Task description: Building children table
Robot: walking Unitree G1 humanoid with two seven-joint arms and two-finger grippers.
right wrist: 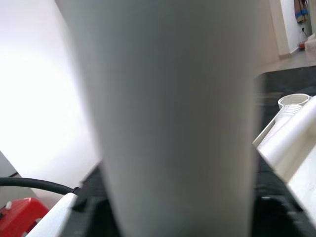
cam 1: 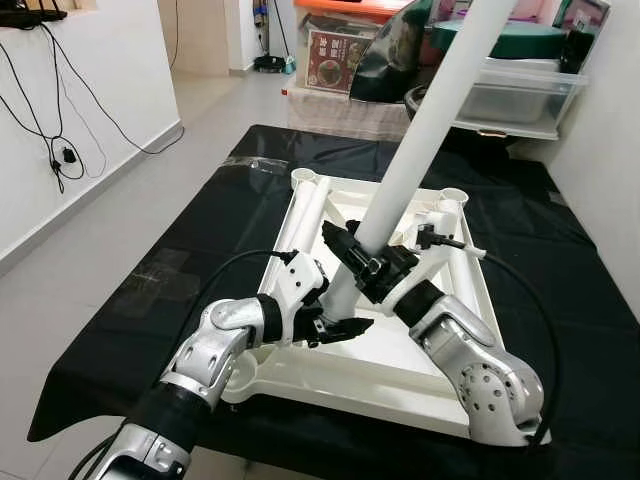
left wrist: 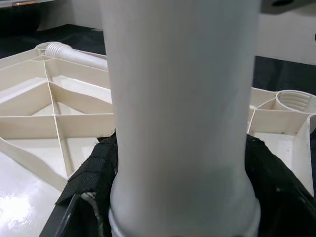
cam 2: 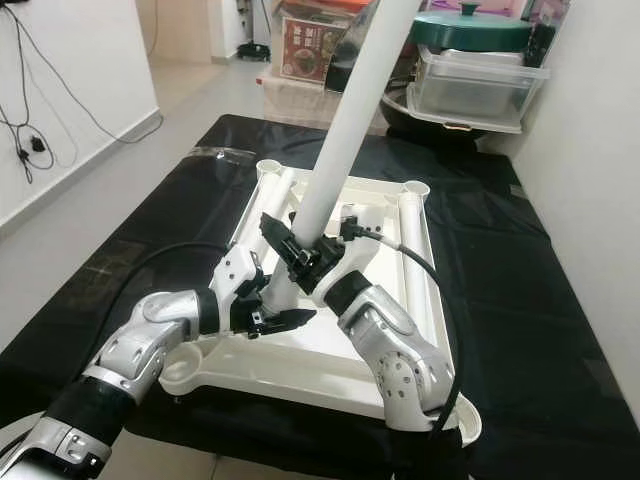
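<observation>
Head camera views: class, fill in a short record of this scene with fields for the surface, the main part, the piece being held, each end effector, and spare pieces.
surface: black cloth over a table
main part: white tabletop lying upside down, ribbed underside up
held piece: white leg, tilted, lower end over the tabletop
left end effector: around the base of the leg
right end effector: shut on the leg, higher up
spare pieces: loose legs lying along the tabletop's sides
background: plastic storage boxes

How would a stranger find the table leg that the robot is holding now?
On the black cloth lies the upturned white tabletop. The held leg slants up from it, gripped by both grippers; other legs lie flat.
</observation>
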